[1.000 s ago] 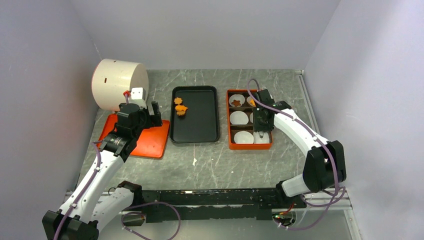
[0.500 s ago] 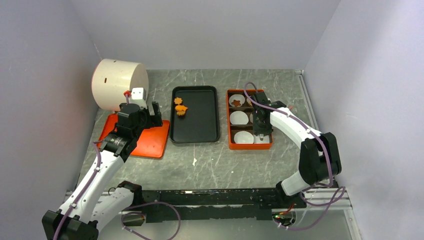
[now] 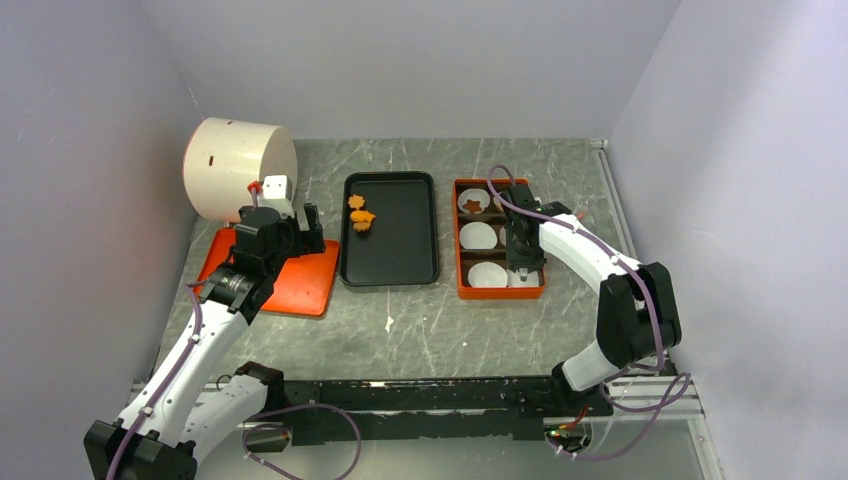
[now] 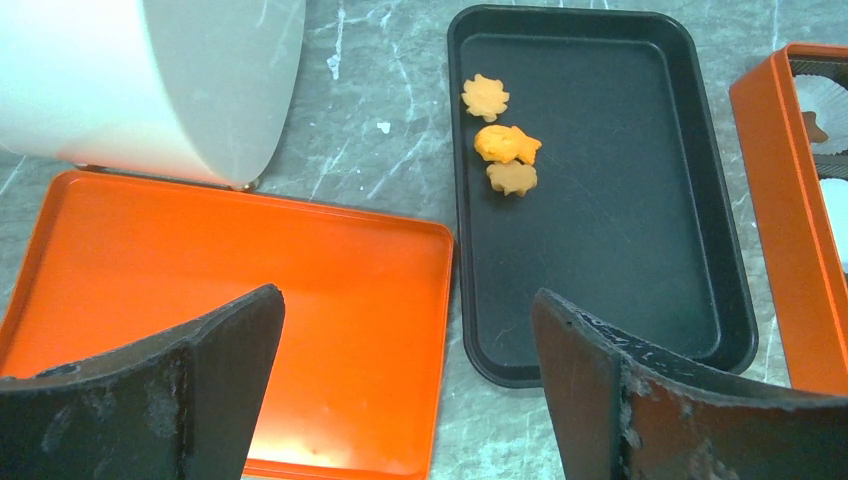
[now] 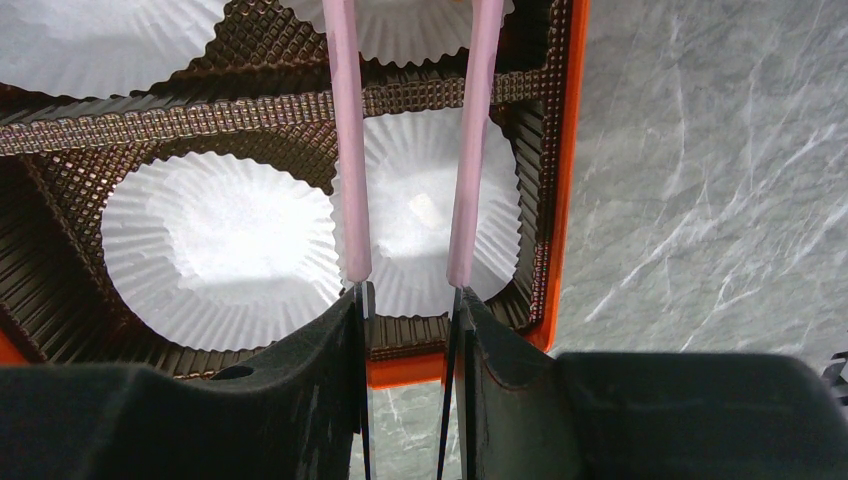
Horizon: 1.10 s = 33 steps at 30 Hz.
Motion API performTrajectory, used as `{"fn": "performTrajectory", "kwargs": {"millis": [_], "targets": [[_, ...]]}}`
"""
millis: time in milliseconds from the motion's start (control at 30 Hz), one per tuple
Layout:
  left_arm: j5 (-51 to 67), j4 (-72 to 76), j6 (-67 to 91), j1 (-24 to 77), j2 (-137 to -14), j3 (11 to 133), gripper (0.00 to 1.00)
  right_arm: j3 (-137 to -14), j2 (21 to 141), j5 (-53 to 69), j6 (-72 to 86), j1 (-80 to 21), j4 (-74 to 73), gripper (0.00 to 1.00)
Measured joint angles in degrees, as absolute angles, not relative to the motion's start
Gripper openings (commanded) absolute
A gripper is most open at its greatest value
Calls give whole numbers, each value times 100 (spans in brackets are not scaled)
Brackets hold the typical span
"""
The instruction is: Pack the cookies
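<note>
Left end effector [image 4: 405, 300]: jaws spread wide with nothing between them, poised above an orange flat tray [image 4: 300, 250] at the left of the bench [image 3: 450, 330]. A white drum [image 3: 238, 168] lies on its side at the far edge of that tray. Cookies [image 4: 507, 144]: three orange pieces lie close together in the far-left part of a black tray [image 4: 600, 350] at centre. One brown cookie [image 3: 470, 206] sits in a paper cup in the far-left cell of the orange box [image 3: 500, 293] to the right. Right end effector [image 5: 410, 300]: narrow, clamped on pink tongs [image 5: 340, 150] that reach over the box's white paper cups [image 5: 215, 245]. The tong tips are out of frame, so I cannot tell whether they carry anything.
</note>
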<state>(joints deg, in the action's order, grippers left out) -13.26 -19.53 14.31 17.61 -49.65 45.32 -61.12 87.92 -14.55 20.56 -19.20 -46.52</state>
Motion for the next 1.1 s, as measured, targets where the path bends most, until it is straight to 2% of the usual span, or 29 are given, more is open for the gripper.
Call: {"fn": "performTrajectory", "kwargs": {"millis": [200, 433, 867, 1100], "targets": [[-1332, -1953, 1428, 1761, -4965, 4532, 98, -6112, 8790, -1450, 2056, -1920, -4652, 37], [-1334, -1953, 1428, 1761, -4965, 4532, 98, -6110, 8731, -1450, 2049, -1920, -4652, 42], [-1334, -1953, 1426, 1761, -4967, 4532, 98, -6112, 8364, -1339, 2047, -1931, -4650, 42], [-1334, -1953, 1426, 1761, -4971, 4532, 98, -6114, 8040, -1118, 1940, -2268, -4528, 40]]}}
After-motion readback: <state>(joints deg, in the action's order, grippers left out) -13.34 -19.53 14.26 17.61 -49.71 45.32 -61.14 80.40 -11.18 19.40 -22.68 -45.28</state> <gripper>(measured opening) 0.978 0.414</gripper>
